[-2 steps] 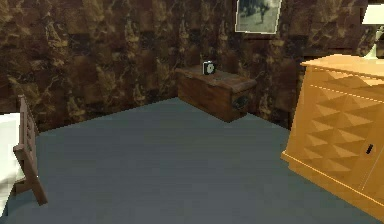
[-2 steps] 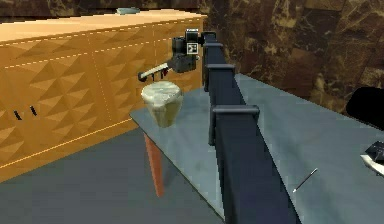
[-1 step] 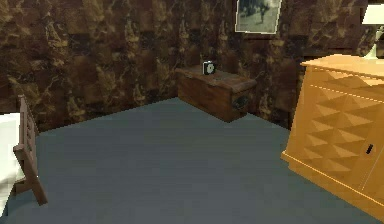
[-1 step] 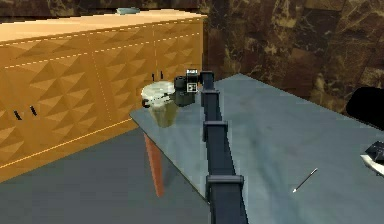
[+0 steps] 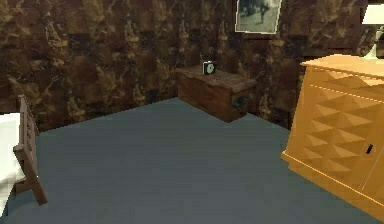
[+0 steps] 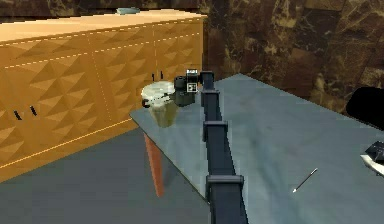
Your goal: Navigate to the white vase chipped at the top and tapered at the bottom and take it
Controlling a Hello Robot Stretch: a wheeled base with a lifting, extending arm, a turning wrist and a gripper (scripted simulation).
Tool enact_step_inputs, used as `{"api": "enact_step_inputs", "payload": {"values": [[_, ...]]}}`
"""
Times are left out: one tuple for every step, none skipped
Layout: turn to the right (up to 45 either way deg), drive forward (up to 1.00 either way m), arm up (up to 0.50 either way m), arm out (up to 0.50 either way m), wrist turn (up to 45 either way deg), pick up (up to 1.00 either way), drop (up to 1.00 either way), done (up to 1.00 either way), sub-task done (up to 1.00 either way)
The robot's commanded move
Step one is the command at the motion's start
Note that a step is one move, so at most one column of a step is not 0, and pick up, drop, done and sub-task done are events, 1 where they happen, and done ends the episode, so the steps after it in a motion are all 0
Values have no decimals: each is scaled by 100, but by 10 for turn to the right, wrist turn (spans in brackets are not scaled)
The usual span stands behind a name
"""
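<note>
backdrop at upper left: orange dresser (image 6: 80,80). centre-left, on grey-blue table (image 6: 280,130) corner: white vase (image 6: 161,108), upright. just right of it, gripper (image 6: 179,91); jaws and any hold impossible to tell. seemingly grasp step; next calls for securing vase, lifting straight.

The dresser (image 5: 345,120) is finished in faceted wood; the counter (image 6: 290,130) is topped smooth and matt; the floor (image 5: 170,160) is possibly carpeted.
</note>
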Motion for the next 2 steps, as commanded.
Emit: {"api": "enact_step_inputs", "payload": {"values": [[0,0,10,0,0,0,0,0,0],[0,0,0,0,0,0,0,100,0]]}}
